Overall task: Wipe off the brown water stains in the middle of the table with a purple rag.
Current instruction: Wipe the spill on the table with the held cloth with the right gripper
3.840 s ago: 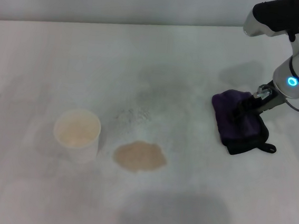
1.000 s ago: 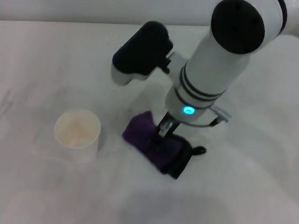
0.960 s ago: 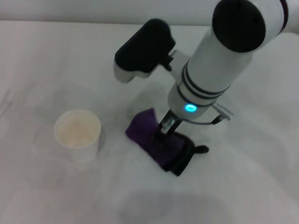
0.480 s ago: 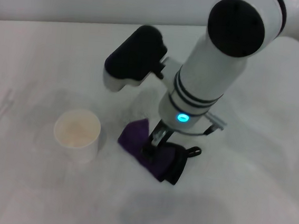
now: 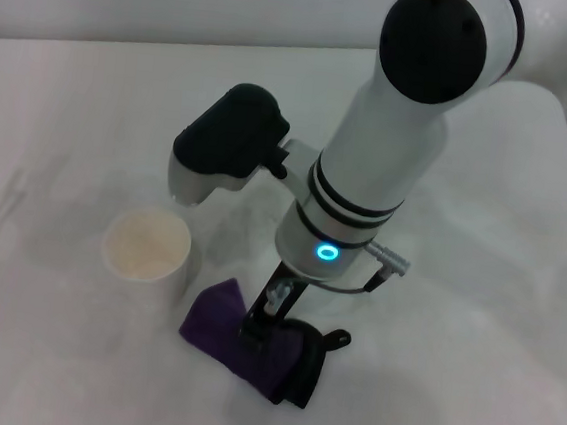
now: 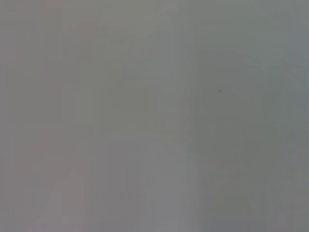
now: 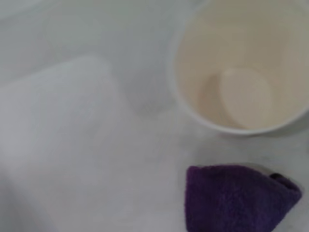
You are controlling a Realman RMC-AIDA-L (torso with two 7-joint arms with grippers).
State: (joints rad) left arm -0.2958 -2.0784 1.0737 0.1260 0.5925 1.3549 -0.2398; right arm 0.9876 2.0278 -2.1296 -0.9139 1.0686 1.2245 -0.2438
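**Pressing the purple rag onto the counter**

Lying nearest the robot, the purple rag [image 5: 245, 351] is a folded dark purple cloth with black edging and a small black loop at its right end, flat on the white counter [image 5: 469, 371]. The right hand [image 5: 260, 329] bears down on its middle, fingers closed on the cloth. Just beyond, near the rag's left corner, stands a paper cup [image 5: 146, 251]. No writing is legible. The left wrist view shows nothing distinct.
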